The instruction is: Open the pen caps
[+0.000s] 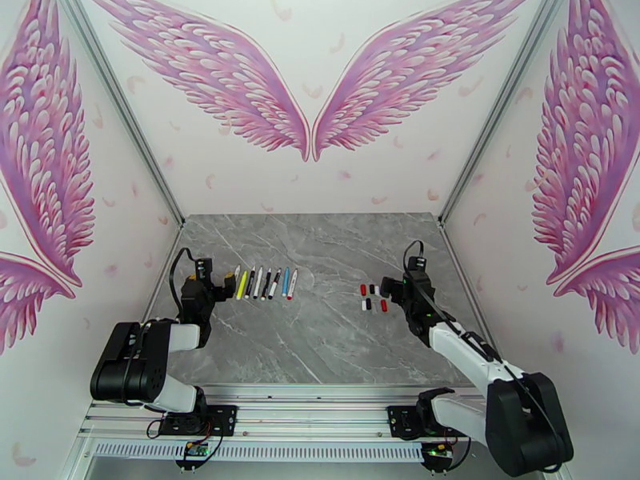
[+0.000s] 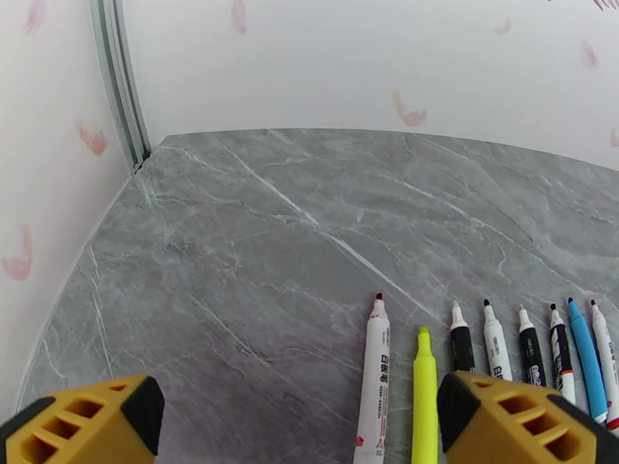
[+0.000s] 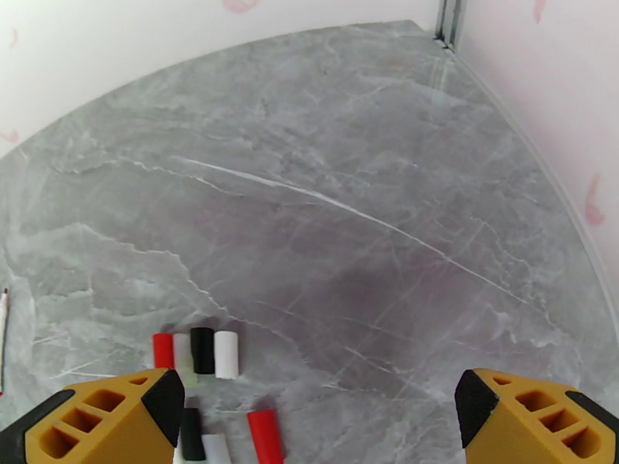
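Note:
Several pens lie side by side on the grey table, left of centre, bare tips pointing to the far wall. In the left wrist view a white pen, a yellow highlighter, black-and-white markers and a blue pen lie ahead. My left gripper is open just short of the row's left end. Loose pen caps lie right of centre: red, black, white, another red. My right gripper is open, the caps near its left finger.
Bare marble tabletop stretches between the pens and the caps and on to the far wall. Side walls with metal corner posts close in the table on the left and right.

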